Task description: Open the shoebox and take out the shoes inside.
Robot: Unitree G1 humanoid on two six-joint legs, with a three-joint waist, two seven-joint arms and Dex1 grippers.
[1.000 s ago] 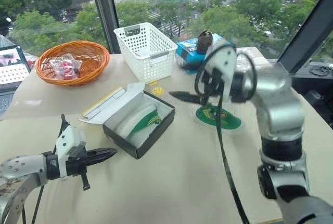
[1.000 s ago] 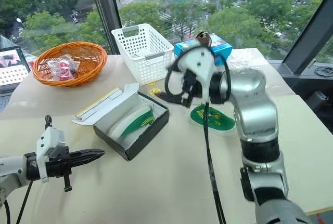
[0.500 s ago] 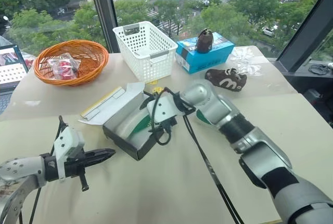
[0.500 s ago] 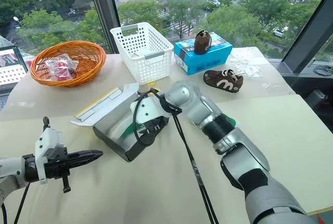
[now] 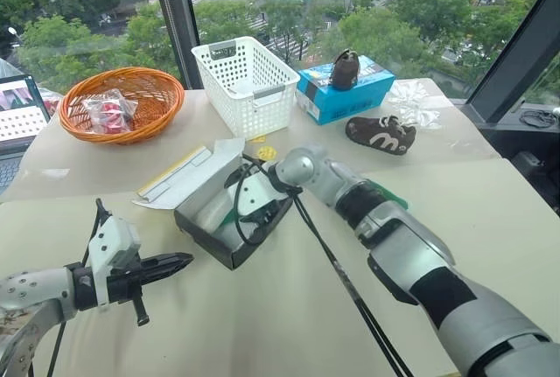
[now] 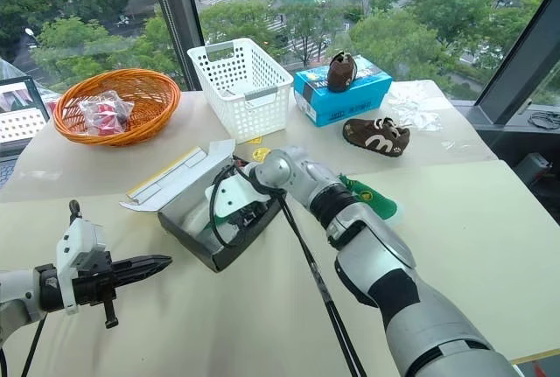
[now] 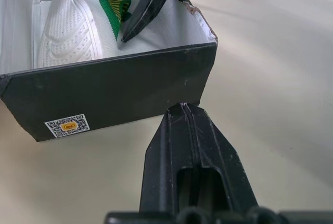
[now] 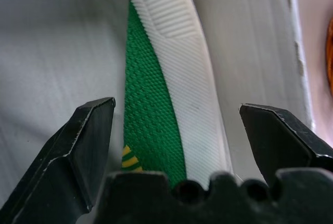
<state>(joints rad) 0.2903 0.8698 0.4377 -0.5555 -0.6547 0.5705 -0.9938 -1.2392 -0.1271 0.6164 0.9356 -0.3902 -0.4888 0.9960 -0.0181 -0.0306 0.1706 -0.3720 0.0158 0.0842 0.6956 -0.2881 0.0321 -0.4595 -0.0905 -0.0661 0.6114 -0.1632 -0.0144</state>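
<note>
The right pincer [image 8: 174, 130] has swung down from above the other green shoe on the table and now sits inside the open shoebox [image 5: 229, 211], where a second ago it hung in the air well clear of it. Its fingers are spread wide, one on each side of the green shoe [image 8: 156, 104], whose white outer side runs between them; nothing is gripped yet. This shoe lies in the box's pale lining, and the box stands near the middle of the surface [image 5: 289, 307] with its lid [image 5: 188, 176] folded back flat on the far-left side. So opening looks done, and the step in hand is closing on the second shoe. The left pincer [image 5: 171, 265] has not moved: fingers pressed together, it waits just short of the box's near black wall. Beyond the box stand a white basket [image 5: 245, 80], an orange basket [image 5: 122, 101], a blue box [image 5: 341, 93] and two brown shoes [image 5: 381, 132].
</note>
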